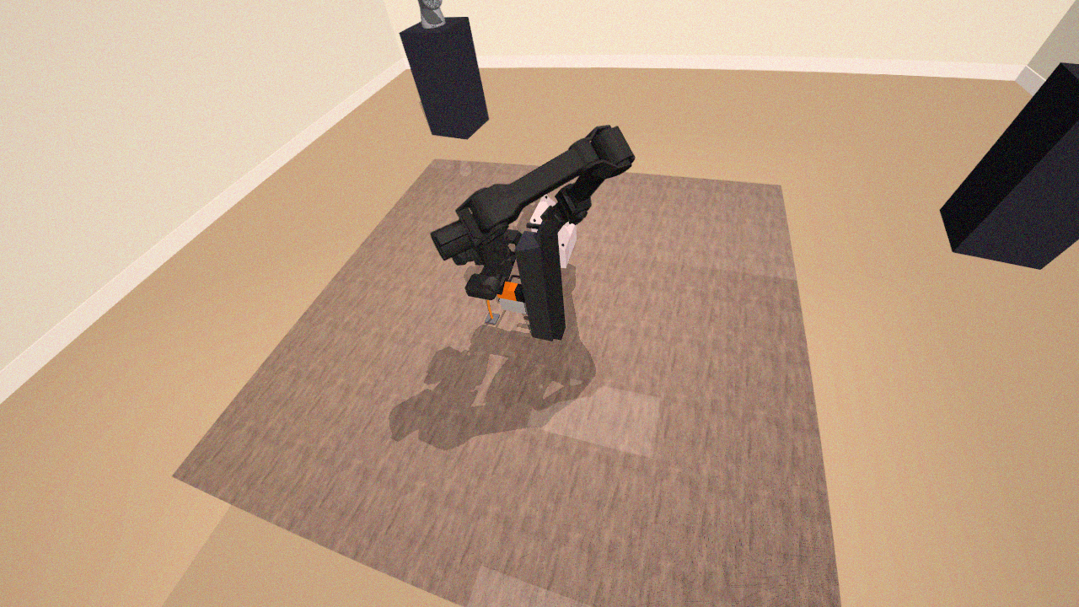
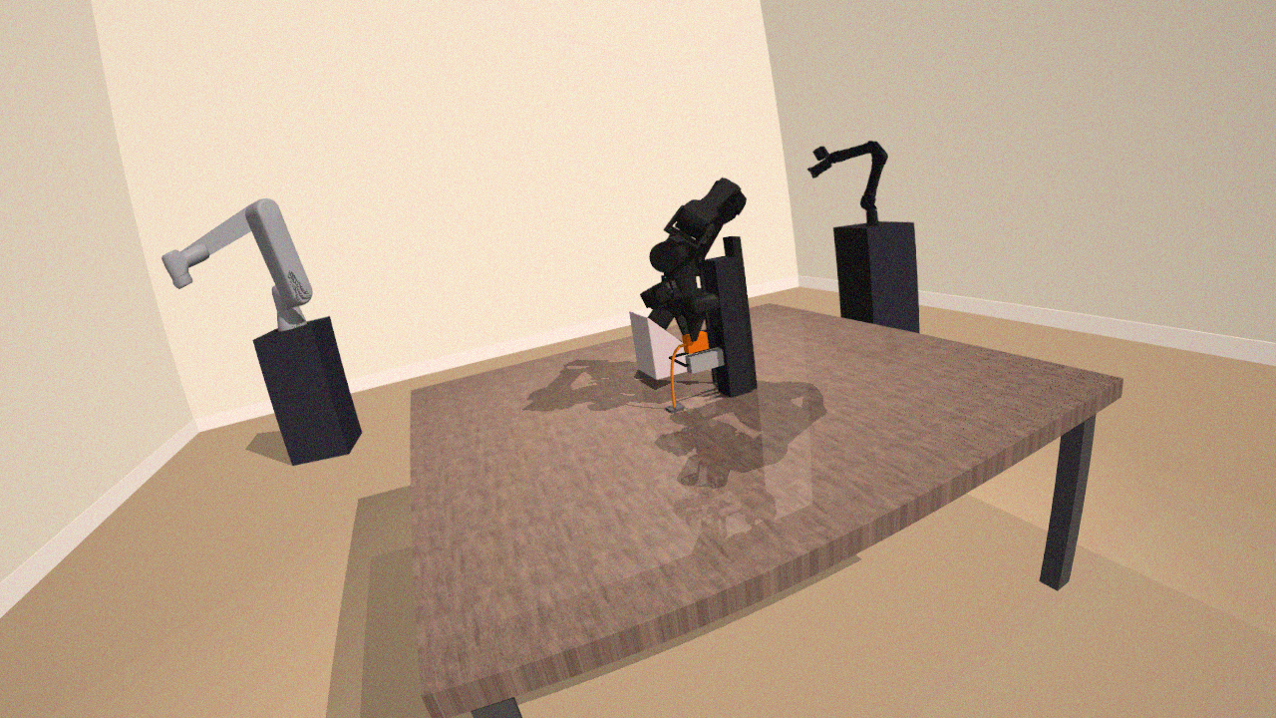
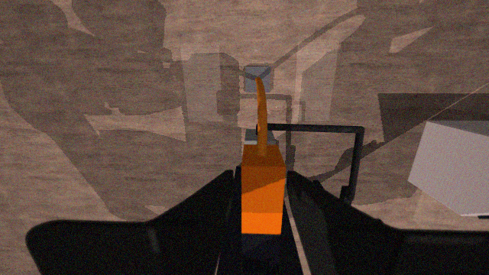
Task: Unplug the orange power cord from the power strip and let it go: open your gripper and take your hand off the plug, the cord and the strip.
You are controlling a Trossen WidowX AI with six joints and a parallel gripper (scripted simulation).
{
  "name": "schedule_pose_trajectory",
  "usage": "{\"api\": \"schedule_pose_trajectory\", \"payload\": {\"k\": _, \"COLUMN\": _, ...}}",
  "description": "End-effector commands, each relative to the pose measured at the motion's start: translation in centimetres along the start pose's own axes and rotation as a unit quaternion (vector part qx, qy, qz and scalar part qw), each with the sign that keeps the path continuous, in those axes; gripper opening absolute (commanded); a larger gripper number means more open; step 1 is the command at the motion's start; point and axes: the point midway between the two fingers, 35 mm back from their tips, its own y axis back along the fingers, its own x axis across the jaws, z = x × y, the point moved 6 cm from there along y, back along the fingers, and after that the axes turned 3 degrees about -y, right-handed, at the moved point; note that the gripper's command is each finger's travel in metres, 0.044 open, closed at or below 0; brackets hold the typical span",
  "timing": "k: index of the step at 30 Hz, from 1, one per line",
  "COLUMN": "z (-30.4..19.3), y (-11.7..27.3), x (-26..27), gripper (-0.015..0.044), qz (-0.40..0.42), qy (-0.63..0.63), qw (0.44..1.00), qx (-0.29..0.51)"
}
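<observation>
The orange plug point(image 1: 509, 290) point(image 2: 698, 341) point(image 3: 263, 191) is by the dark upright post point(image 1: 550, 302) point(image 2: 735, 339), above a grey block point(image 1: 512, 303) point(image 2: 712, 360). A black part lies between plug and post; whether the plug is seated is hidden. I cannot tell which dark part is the power strip. The orange cord point(image 1: 489, 308) point(image 2: 672, 379) point(image 3: 262, 111) runs from the plug down to a small grey plate point(image 1: 492, 319) point(image 3: 250, 85) on the table. My gripper point(image 2: 693, 334) point(image 3: 260, 176) is partly open, with its fingers on either side of the plug; contact is unclear.
A thin black bracket point(image 3: 317, 128) sticks out beside the plug. A whitish wedge-shaped block point(image 1: 569, 245) point(image 2: 649, 350) point(image 3: 451, 168) is near the post. The wooden table point(image 1: 679, 491) point(image 2: 535, 536) carries these things. Dark pedestals point(image 1: 450, 79) point(image 2: 307, 393) stand beyond it.
</observation>
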Motion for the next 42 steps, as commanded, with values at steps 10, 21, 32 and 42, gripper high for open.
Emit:
{"api": "schedule_pose_trajectory", "payload": {"k": 10, "z": 0.0, "y": 0.0, "x": 0.0, "gripper": 0.0041, "qz": 0.0, "qy": 0.0, "qw": 1.0, "qx": 0.0}}
{"api": "schedule_pose_trajectory", "payload": {"k": 21, "z": 0.9, "y": 0.0, "x": 0.1, "gripper": 0.0, "qz": 0.0, "qy": -0.001, "qw": 1.0, "qx": 0.0}}
{"api": "schedule_pose_trajectory", "payload": {"k": 32, "z": 2.6, "y": 0.1, "x": 0.3, "gripper": 0.0, "qz": 0.001, "qy": -0.001, "qw": 1.0, "qx": -0.001}}
{"api": "schedule_pose_trajectory", "payload": {"k": 42, "z": 4.2, "y": 0.4, "x": 0.4, "gripper": 0.0, "qz": 0.001, "qy": -0.002, "qw": 1.0, "qx": -0.001}}
